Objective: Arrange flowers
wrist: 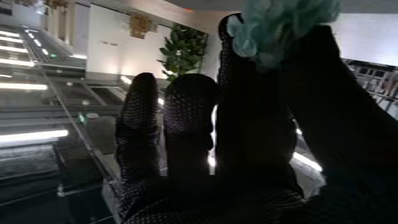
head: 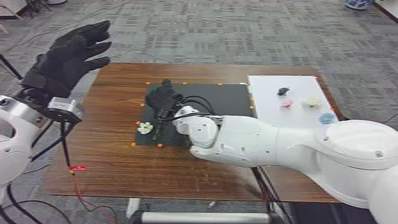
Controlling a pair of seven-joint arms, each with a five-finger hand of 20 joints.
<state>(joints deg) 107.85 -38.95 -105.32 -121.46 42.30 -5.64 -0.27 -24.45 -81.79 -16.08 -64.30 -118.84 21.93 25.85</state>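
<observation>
From where I stand, the right hand (head: 163, 101) is over the dark mat (head: 233, 95) on the desk (head: 124, 172), pinching a blue-green flower (wrist: 271, 31) between thumb and finger. A white flower (head: 145, 128) lies at the mat's left edge. Pink (head: 287, 103), cream (head: 312, 102) and blue flowers (head: 327, 118) sit on the white board (head: 272, 119) to the right. The left hand (head: 64, 62) is raised beyond the desk's left side, fingers loosely spread.
</observation>
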